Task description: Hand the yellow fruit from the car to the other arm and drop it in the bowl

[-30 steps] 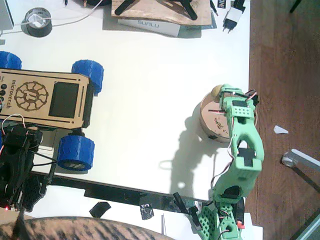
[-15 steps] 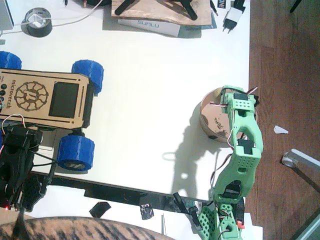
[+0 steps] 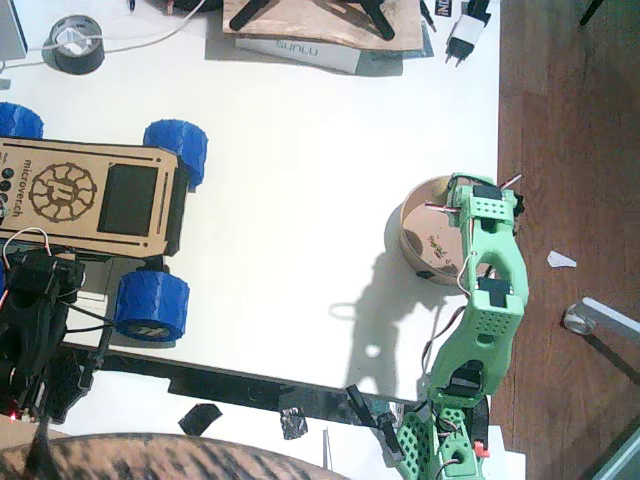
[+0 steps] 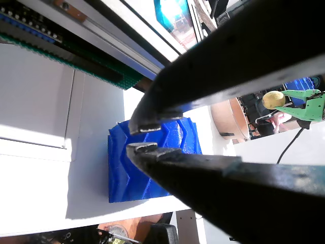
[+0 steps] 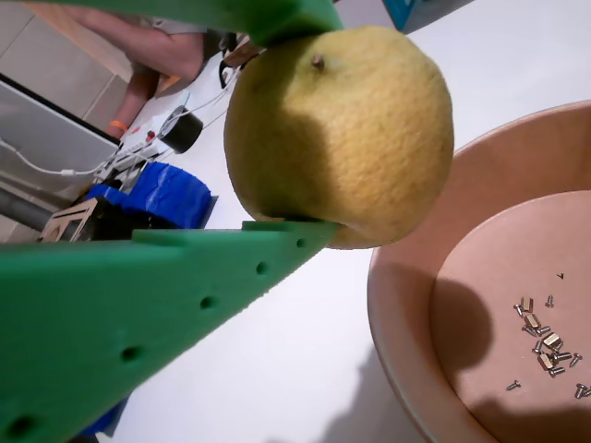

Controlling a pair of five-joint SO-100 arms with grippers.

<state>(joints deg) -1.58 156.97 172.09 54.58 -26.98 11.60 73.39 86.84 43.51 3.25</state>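
Note:
The yellow fruit (image 5: 351, 129) sits clamped between the green fingers (image 5: 185, 305) of my right gripper (image 5: 295, 129), just above and outside the bowl's rim (image 5: 397, 305). In the fixed view the green right gripper (image 3: 462, 192) hangs over the tan bowl (image 3: 422, 238) and hides the fruit. From the other wrist view the fruit (image 4: 274, 99) shows far off beside the bowl (image 4: 231, 119). My black left gripper (image 4: 139, 137) is shut and empty, beside a blue wheel (image 4: 152, 162). The black left arm (image 3: 35, 320) rests folded below the plywood car (image 3: 90, 195).
Small screws (image 5: 545, 341) lie inside the bowl. A tape roll (image 3: 77, 45), a flat box (image 3: 300, 50) and a power adapter (image 3: 465, 35) line the far edge. The table's right edge (image 3: 499, 120) runs just beyond the bowl, with wooden floor past it.
The green gripper has shifted slightly right over the bowl. The fruit, seen at the bowl's far rim earlier, is now hidden under it in the fixed view. The black arm has not moved.

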